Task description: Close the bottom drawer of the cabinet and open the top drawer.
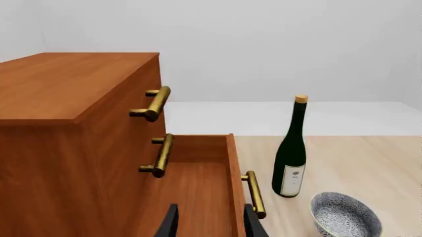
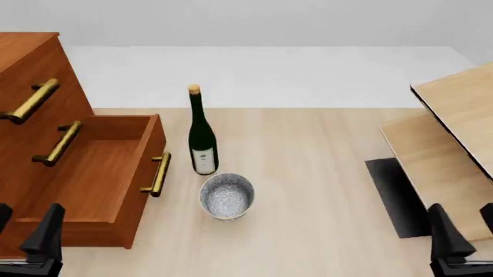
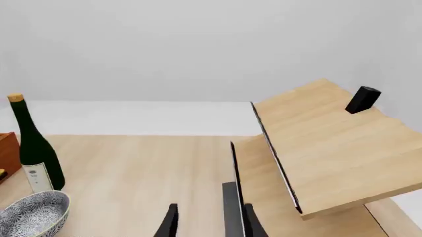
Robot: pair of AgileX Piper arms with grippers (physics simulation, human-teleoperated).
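Note:
The cabinet (image 2: 23,49) (image 1: 66,84) stands at the table's left. Its bottom drawer (image 2: 92,173) (image 1: 191,187) is pulled far out and is empty inside, with its brass handle (image 2: 156,174) (image 1: 254,193) facing the bottle. The top drawer (image 2: 55,68) is pushed in, and its brass handle (image 2: 31,101) (image 1: 154,103) sticks out above the middle one. My left gripper (image 2: 25,231) (image 1: 211,224) is open, hovering near the open drawer's near end and touching nothing. My right gripper (image 2: 466,231) (image 3: 209,223) is open at the front right, far from the cabinet.
A dark green bottle (image 2: 202,135) (image 1: 291,158) (image 3: 34,148) stands just right of the open drawer's front. A patterned bowl (image 2: 227,195) (image 1: 344,216) (image 3: 29,213) sits in front of it. Pale wooden shelf boards (image 2: 454,144) (image 3: 329,143) and a dark base (image 2: 393,193) fill the right side.

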